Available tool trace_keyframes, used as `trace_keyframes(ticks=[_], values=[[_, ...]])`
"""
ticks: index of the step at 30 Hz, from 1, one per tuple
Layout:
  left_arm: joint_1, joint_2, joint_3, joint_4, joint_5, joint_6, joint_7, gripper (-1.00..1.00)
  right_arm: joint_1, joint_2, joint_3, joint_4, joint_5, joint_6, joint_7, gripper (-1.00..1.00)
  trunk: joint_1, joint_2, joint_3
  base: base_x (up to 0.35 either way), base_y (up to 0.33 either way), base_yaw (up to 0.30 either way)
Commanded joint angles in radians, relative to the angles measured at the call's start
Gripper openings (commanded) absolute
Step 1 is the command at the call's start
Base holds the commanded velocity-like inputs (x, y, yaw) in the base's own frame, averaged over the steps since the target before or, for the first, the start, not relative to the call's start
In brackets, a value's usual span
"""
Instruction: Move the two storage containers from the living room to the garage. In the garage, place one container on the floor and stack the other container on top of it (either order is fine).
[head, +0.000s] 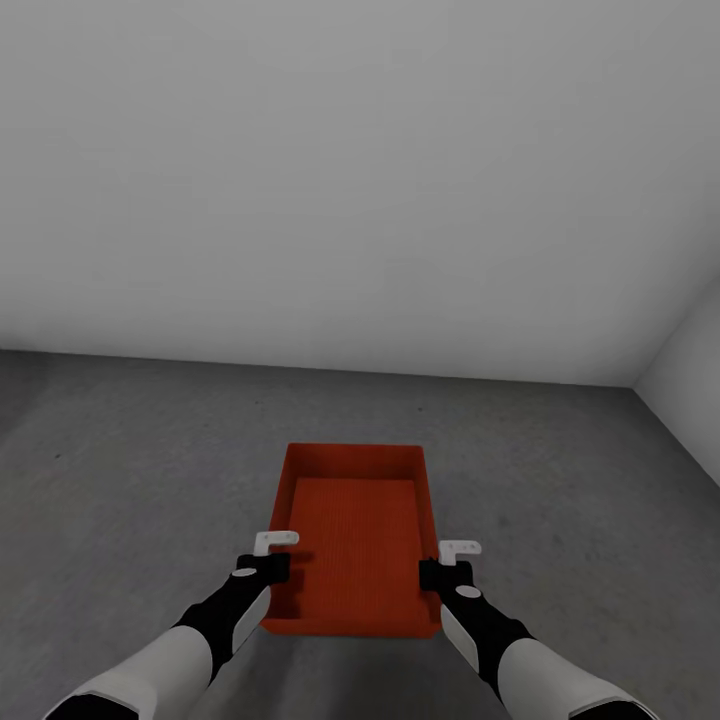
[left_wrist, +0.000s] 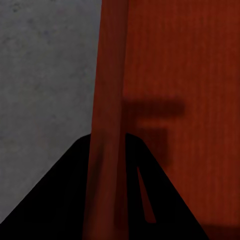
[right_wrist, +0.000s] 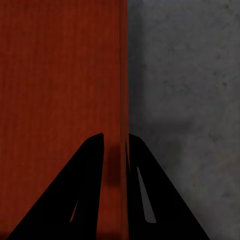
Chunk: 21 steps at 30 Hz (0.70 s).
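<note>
Container (head: 355, 540), lower centre of frame, pinched at its side walls by left gripper (head: 272, 568) and right gripper (head: 447, 572); uneven release could tilt it onto floor (head: 120, 470).

I see one storage container (head: 355, 540): an orange-red rectangular bin, lidless, with low straight walls and a finely ribbed base. It sits level, long axis running near to far, centred in the head view over the dark grey mottled concrete floor (head: 130, 470) of the garage, short of the pale grey far wall (head: 360, 180). Whether it rests on the floor or hangs above it I cannot tell. Its interior is empty.
</note>
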<state>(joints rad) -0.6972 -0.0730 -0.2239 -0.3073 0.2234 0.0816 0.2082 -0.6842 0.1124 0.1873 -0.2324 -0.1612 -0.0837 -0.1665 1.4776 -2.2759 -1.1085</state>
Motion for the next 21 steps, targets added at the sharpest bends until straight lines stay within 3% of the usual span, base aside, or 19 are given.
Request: trace_keyframes(ticks=[1, 4, 5, 21], values=[[-0.001, -0.009, 0.012, -0.009, 0.008, 0.006, 0.006, -1.0, 0.0, 0.0, 0.0, 0.004, -0.014, -0.007, -0.025, -1.0, 0.0, 0.0, -0.001, 0.0, 0.0, 0.0], [-0.001, -0.009, 0.012, -0.009, 0.008, 0.006, 0.007, -1.0, 0.0, 0.0, 0.0, 0.005, -0.013, -0.006, -0.025, -1.0, 0.0, 0.0, -0.001, 0.0, 0.0, 0.0], [-0.001, -0.008, 0.012, -0.009, 0.008, 0.008, 0.007, 1.0, 0.0, 0.001, 0.0, 0.005, -0.013, -0.004, -0.025, 1.0, 0.0, 0.0, -0.001, 0.0, 0.0, 0.0], [-0.001, -0.006, 0.014, -0.009, 0.01, 0.008, 0.008, 1.0, 0.0, 0.0, 0.0, 0.005, -0.011, -0.005, -0.024, 1.0, 0.0, 0.0, -0.001, 0.0, 0.0, 0.0]])
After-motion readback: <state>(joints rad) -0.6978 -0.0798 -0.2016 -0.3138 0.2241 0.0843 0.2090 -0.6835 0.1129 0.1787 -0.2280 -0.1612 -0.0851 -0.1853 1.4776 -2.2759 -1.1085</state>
